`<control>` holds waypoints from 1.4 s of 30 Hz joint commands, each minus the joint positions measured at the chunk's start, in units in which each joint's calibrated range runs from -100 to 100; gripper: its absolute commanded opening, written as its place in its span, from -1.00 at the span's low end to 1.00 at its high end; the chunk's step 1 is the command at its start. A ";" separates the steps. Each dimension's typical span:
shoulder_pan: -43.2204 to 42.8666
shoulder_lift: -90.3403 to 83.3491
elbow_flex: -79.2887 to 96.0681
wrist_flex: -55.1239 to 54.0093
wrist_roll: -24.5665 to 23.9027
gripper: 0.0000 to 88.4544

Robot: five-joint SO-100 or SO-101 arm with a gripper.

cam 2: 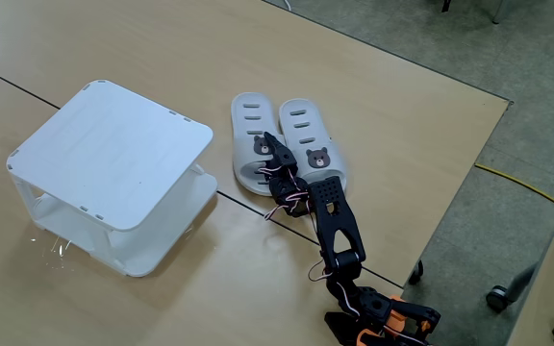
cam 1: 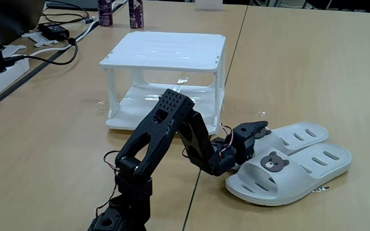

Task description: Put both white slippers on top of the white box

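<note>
Fixed view, low angle: my end effector (cam 1: 260,130) sits at the toe end of the white slippers (cam 1: 294,163), jaws slightly parted, nothing gripped. Pair lies side by side on the bench (cam 1: 313,70), right of the white box (cam 1: 166,77); box top bare. Open bench to the right & behind. Bear badge visible, no readable text.

Fixed view from above: end effector (cam 2: 273,154) over left slipper. Slippers (cam 2: 291,144) near box (cam 2: 113,168), together. Bench edge (cam 2: 469,144) near on right.
</note>
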 commanded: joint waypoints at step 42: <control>-41.32 -68.27 2.12 40.46 0.42 -0.98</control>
